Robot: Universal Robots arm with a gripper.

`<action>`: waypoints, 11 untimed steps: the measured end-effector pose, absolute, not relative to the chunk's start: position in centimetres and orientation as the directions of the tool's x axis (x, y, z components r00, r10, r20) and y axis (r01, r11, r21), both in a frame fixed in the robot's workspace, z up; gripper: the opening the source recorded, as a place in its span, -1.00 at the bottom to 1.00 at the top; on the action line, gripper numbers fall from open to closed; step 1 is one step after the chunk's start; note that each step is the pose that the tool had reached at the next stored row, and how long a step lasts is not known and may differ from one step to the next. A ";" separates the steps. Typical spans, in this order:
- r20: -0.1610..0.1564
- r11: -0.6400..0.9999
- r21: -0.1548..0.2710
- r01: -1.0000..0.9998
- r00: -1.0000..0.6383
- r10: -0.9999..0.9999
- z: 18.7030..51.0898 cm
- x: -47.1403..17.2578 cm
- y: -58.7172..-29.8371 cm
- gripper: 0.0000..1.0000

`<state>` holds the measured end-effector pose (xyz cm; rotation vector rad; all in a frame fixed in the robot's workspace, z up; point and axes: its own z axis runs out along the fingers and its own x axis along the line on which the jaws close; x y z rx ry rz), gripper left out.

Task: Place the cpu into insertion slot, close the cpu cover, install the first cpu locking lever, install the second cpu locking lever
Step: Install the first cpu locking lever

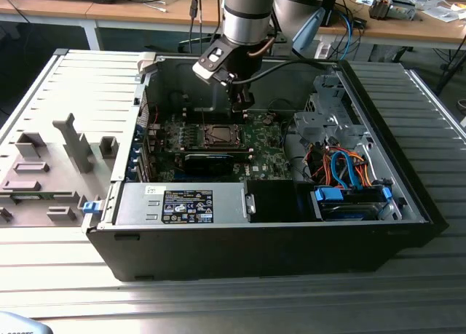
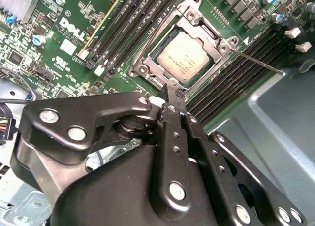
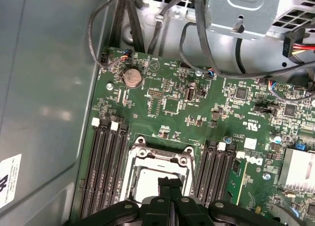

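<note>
Two banks of long black memory slots are seen flanking the insertion slot on the green motherboard. The cpu, matte silver-grey, is seated there, framed by the thin metal cpu cover lying flat. The gripper is poised at the socket's edge, black fingers pressed together, nothing held. A slim wire lever juts sideways, and black cables are draped nearby.
</note>
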<state>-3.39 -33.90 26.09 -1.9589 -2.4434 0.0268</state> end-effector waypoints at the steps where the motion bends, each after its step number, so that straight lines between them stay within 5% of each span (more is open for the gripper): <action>1: -0.003 0.226 -0.019 0.974 -0.226 0.974 26.1 -3.4 -33.9 -0.79; 11: -0.003 0.285 -0.019 0.958 -0.285 0.958 26.1 -3.4 -33.9 -0.79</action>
